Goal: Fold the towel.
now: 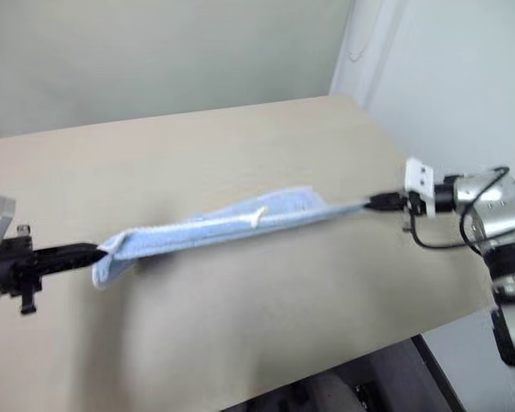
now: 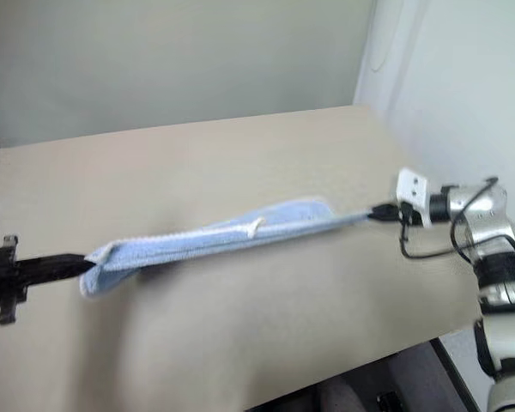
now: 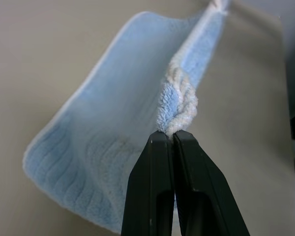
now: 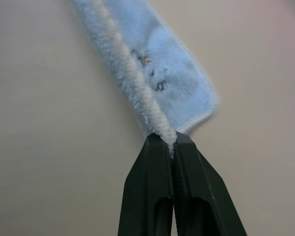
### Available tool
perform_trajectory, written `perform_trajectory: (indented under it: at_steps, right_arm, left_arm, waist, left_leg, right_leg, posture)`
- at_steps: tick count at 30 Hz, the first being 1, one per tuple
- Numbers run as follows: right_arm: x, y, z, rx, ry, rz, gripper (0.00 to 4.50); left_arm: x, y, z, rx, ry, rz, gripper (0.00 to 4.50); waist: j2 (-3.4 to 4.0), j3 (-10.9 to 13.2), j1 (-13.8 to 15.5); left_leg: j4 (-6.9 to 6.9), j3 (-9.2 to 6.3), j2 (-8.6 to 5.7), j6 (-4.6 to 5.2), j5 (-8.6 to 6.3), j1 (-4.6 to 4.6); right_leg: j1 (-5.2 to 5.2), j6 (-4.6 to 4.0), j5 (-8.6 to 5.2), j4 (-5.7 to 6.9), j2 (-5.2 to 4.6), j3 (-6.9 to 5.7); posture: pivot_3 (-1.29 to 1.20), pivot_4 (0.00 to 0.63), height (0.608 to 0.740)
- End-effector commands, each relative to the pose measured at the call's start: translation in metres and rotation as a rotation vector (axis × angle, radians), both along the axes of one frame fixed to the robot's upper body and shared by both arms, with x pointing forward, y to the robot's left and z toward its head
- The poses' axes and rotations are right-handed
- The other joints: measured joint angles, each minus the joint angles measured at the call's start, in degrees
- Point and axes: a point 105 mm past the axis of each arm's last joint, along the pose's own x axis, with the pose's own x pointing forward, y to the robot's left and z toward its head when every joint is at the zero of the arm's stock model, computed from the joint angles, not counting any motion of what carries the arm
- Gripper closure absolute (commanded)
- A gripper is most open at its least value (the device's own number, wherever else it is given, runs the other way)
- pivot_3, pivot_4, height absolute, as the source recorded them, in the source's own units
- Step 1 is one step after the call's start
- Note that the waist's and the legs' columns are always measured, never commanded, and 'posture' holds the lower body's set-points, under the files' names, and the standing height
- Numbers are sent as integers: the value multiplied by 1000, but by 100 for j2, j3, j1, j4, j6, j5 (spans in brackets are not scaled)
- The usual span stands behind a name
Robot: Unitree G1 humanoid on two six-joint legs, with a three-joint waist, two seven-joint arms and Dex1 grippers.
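The towel point(image 1: 215, 227) is held stretched above the table point(image 1: 240, 146), spanning between the two grippers. One end is clamped in the left gripper point(image 1: 93, 251), the other in the right gripper point(image 1: 379, 202). A fold is judged in hand; lowering and laying the cloth flat is called for next.

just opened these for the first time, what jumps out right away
The light blue towel stretched in a long band above the middle of the beige table. The left gripper is shut on its left end and the right gripper is shut on its right end, near the table's right edge. A small white tag sticks up about midway along the towel.
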Motion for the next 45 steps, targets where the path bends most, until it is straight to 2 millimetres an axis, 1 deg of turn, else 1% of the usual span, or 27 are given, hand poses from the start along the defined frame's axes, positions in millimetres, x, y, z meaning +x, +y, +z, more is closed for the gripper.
perform_trajectory:
  at_steps: [1,4,7,10,11,13,15,17,19,21,24,28,30,33,40,45]
  right_arm:
    - [-19,-5,14,10,13,12,4449]
    - [-32,-4,6,15,81,23,4449]
    - [-37,-3,3,6,101,26,4449]
    - [-25,-1,6,14,77,-6,4449]
    - [-21,0,7,15,72,-12,4449]
    - [-12,3,8,12,61,-20,4449]
    - [2,7,9,2,52,-36,4449]
    - [15,11,10,-10,48,-47,4449]
    - [27,17,10,-31,41,-52,4449]
    - [39,23,10,-45,28,-58,4449]
    - [54,33,10,-58,12,-69,4449]
    - [74,45,5,-93,-26,-111,4449]
    - [78,49,2,-102,-26,-115,4449]
    - [83,57,-5,-121,-32,-119,4449]
    - [87,66,-11,-144,-41,-123,4449]
    - [88,68,-14,-155,-40,-126,4449]
  left_arm:
    - [-8,4,6,19,-16,54,4500]
    - [-9,9,1,30,13,81,4500]
    - [-4,12,0,28,20,91,4500]
    - [7,18,-2,12,32,128,4500]
    - [10,20,-6,14,44,139,4500]
    - [14,25,-17,25,79,156,4500]
    - [18,27,-31,28,112,167,4500]
    - [23,26,-39,21,128,169,4500]
    - [28,25,-46,28,135,172,4500]
    - [35,27,-51,43,122,192,4500]
    - [43,31,-56,45,114,228,4500]
    - [50,36,-61,57,100,266,4500]
    - [51,36,-62,64,101,265,4500]
    - [60,38,-66,84,88,283,4500]
    - [74,41,-74,117,78,301,4500]
    - [74,39,-82,138,110,282,4500]
  waist:
    - [1,7,-14]
    - [-2,20,-74]
    - [10,33,-123]
    - [25,39,-141]
    - [31,39,-142]
    - [39,36,-150]
    - [36,32,-173]
    - [22,24,-180]
    - [17,20,-173]
    - [8,15,-168]
    - [3,12,-140]
    - [-1,8,-124]
    - [-5,7,-124]
    - [-4,7,-102]
    - [-5,6,-92]
    - [-6,6,-92]
  left_leg:
    - [8,0,1,-45,-26,0]
    - [14,0,14,-51,-29,-1]
    - [14,6,37,-42,-24,-2]
    - [14,12,45,-15,-9,4]
    - [13,13,47,33,18,6]
    - [12,14,49,42,24,7]
    - [12,16,49,44,25,17]
    - [14,19,47,40,22,27]
    - [11,19,40,29,10,35]
    - [-14,17,32,30,3,48]
    - [-48,11,34,25,-1,76]
    - [-67,8,34,23,0,93]
    - [-67,8,35,20,1,91]
    - [-66,7,34,16,3,90]
    - [-67,7,35,7,-1,90]
    - [-67,8,35,0,-4,91]
  right_leg:
    - [-1,13,-11,4,2,-1]
    - [0,23,-26,0,9,-16]
    - [0,46,-68,-9,17,-33]
    - [0,46,-69,-12,20,-39]
    - [-1,46,-69,-12,21,-39]
    - [-8,46,-68,-5,22,-39]
    - [-13,44,-63,19,22,-36]
    - [-20,42,-53,52,21,-33]
    - [-23,23,20,56,14,-29]
    - [-25,12,62,56,8,-28]
    - [-21,-9,75,67,7,-29]
    - [-17,-15,78,68,8,-32]
    - [-18,-16,78,66,8,-32]
    - [-17,-17,78,67,7,-32]
    - [-21,-37,91,68,8,-35]
    - [-20,-56,103,66,8,-36]
  posture:
    - [0,150,740]
    - [0,150,740]
    - [0,150,740]
    - [0,150,740]
    - [0,150,740]
    - [0,150,740]
    - [0,150,740]
    - [0,150,740]
    - [0,150,740]
    - [0,150,740]
    - [0,150,740]
    - [0,150,740]
    - [0,150,740]
    - [0,150,740]
    - [0,150,740]
    - [0,150,740]
